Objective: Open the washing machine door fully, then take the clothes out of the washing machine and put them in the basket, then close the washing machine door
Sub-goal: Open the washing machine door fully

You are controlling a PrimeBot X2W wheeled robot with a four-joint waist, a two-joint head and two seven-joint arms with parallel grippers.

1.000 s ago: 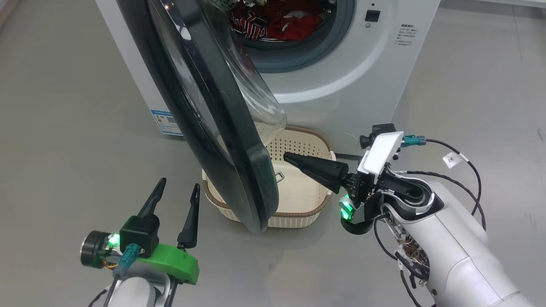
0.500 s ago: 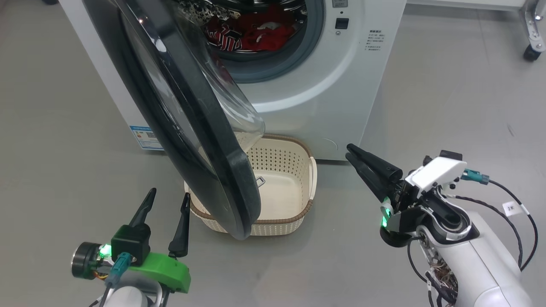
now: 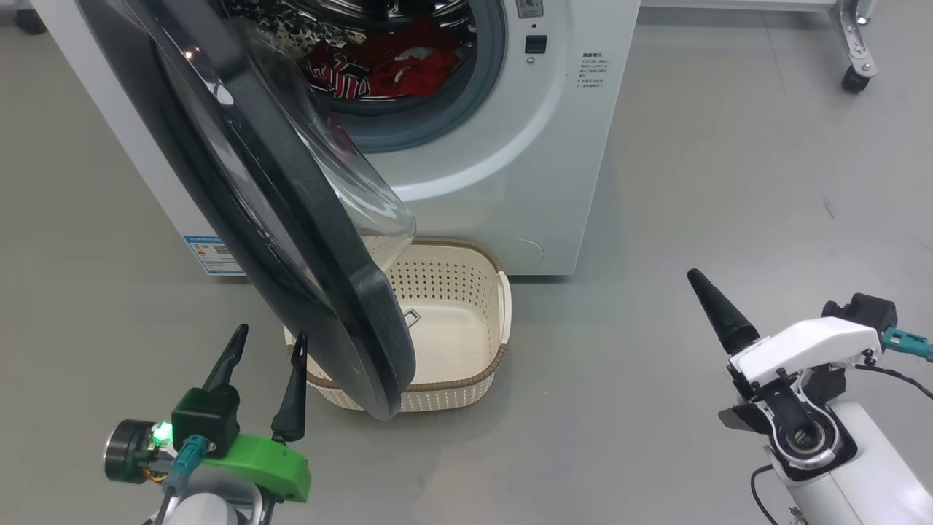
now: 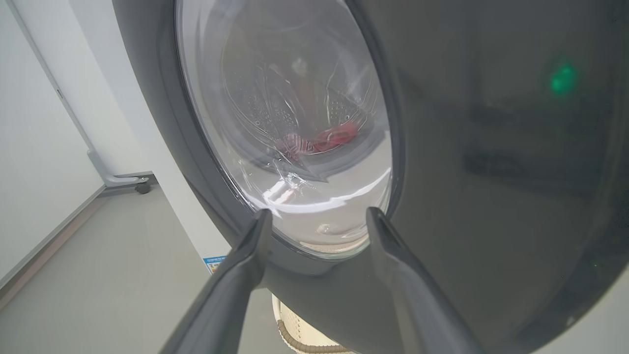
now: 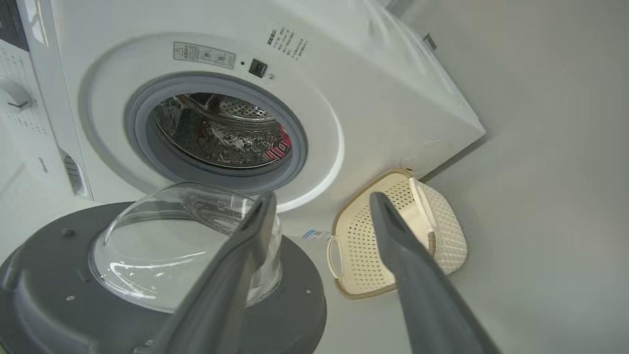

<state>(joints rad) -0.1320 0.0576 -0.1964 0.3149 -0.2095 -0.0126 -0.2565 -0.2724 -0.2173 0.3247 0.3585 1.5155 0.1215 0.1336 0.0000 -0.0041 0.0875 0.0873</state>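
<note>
The left gripper is seen at the near left, its two fingers apart and holding nothing. Just to its right and slightly farther off, the washing machine door is met. In the left wrist view its glossy outer face is found close ahead of the fingertips, though contact cannot be confirmed.

The right gripper is held at the near right, jaws likewise parted and empty. It is well apart from the door, with bare floor between them, and it is turned towards the door's inner side and glass bowl.

The door is swung out from its hinge at the left of the washing machine. It runs from far to near almost edge-on, and its free edge hangs over the basket, which is set on the floor against the machine's front.

The door is judged only partly open. A further swing to the left is called for, which can be pushed only from the right-hand, inner face. The left arm is nearer but placed on the wrong side for that.

The clothes are seen far off in the drum.
</note>
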